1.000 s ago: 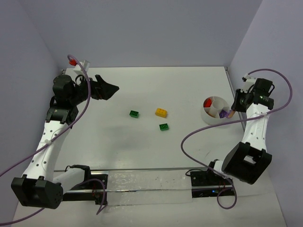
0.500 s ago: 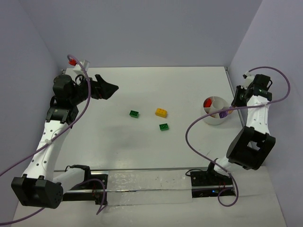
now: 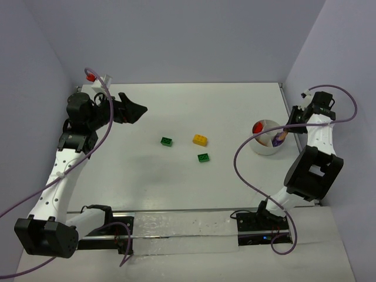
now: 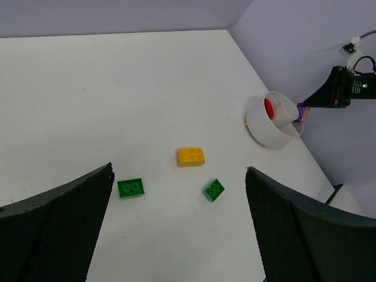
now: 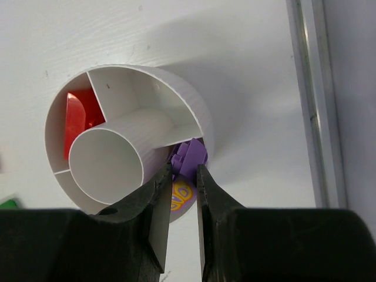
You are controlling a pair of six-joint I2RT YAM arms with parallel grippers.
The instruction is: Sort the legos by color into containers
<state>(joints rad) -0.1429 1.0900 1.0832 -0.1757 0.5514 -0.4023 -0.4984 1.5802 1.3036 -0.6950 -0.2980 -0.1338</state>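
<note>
Tabletop (image 3: 223, 111): right gripper (image 5: 181, 176) clenches purple lego (image 5: 191, 155) between its tips at cup (image 5: 197, 114) rim; left gripper (image 4: 178, 170) gapes.

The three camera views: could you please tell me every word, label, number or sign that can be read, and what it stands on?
No legible text in any view.
Purple lego in the right gripper: a yellow looping mark just below it, too blurred to read.
Green lego, second green lego and yellow lego: stud tops too small to read.
</note>
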